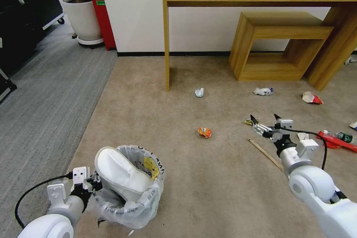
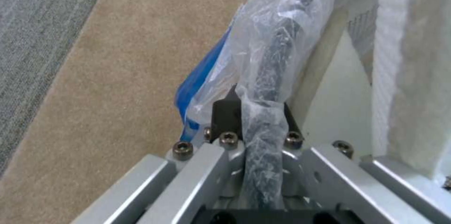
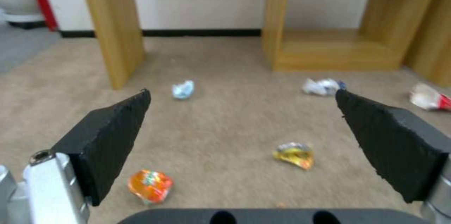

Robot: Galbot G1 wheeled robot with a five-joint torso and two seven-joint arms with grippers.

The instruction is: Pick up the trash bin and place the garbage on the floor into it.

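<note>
The left gripper (image 2: pixel 256 125) is pinching the bagged rim of the trash bin (image 1: pixel 128 187), carrying it low by the floor (image 1: pixel 208 178) so litter drops in easily; the right gripper (image 1: pixel 266 121) is hanging wide open over the yellow wrapper (image 3: pixel 295 154), lining up a grab

My left claw (image 1: pixel 96 185) pinches the bag-lined trash bin (image 1: pixel 128 187), a white slipper (image 1: pixel 121 173) inside; beyond the bin, crumpled garbage (image 1: pixel 204 132) scatters over the beige floor (image 1: pixel 178 111).
</note>
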